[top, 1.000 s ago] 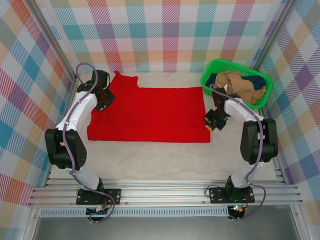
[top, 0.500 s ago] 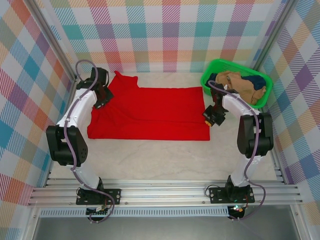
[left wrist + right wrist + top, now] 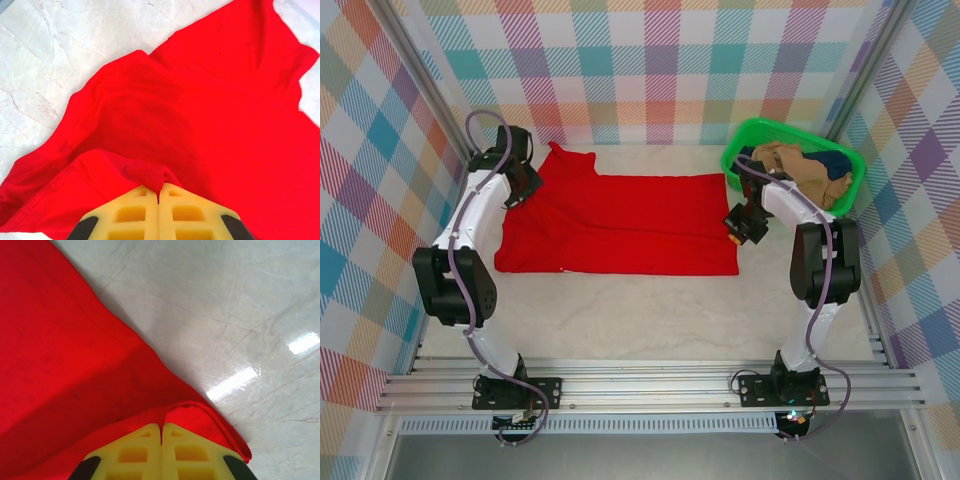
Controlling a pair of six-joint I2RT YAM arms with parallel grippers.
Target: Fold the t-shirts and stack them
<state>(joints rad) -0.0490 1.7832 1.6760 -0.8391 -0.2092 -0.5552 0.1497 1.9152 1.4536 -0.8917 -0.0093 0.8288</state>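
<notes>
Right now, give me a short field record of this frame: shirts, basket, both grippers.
red t-shirt: spread across the table
left gripper: shut, pinching a fold at the shirt's left end
right gripper: shut, pinching the shirt's right edge
green basket: far right of the table
in basket: tan t-shirt, navy t-shirt, both bunched up
stack: not yet started

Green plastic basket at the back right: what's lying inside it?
Inside the green plastic basket a crumpled tan cloth shirt lies on top, with a dark navy cloth shirt showing at either side of it. The basket's floor, and anything under them, is covered.
</notes>
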